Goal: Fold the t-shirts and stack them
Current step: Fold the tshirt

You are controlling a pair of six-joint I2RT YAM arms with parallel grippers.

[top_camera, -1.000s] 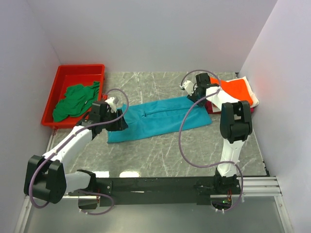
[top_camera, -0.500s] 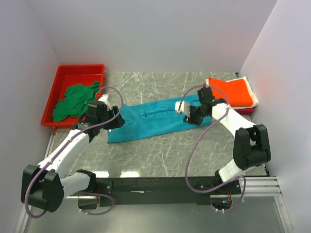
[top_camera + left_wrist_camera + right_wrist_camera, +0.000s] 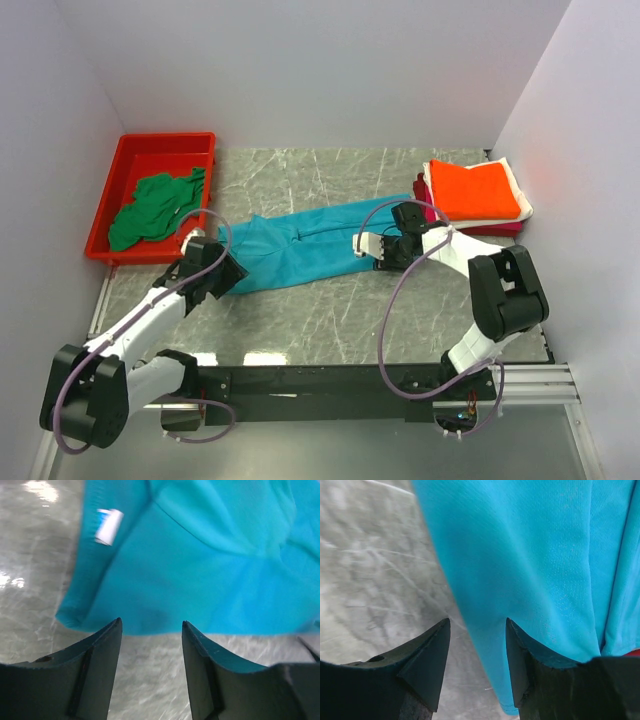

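Teal shirt (image 3: 310, 245): flat on the marble table (image 3: 330, 310), folded into 1 long strip across the middle, running from near the bin toward the stack.

Left gripper (image 3: 222, 272): at the strip's left end, jaws spread, nothing between them, tips at the hem.

Right gripper (image 3: 372, 247): over the strip's near edge toward its right end, jaws spread, not pinching.

Green shirt (image 3: 155, 205): crumpled in the red bin (image 3: 150, 160), far left.

Far right, 1 stack: orange shirt (image 3: 478, 188) on top, with the edges of a white shirt (image 3: 524, 200) and a magenta shirt (image 3: 490, 229) showing beneath.
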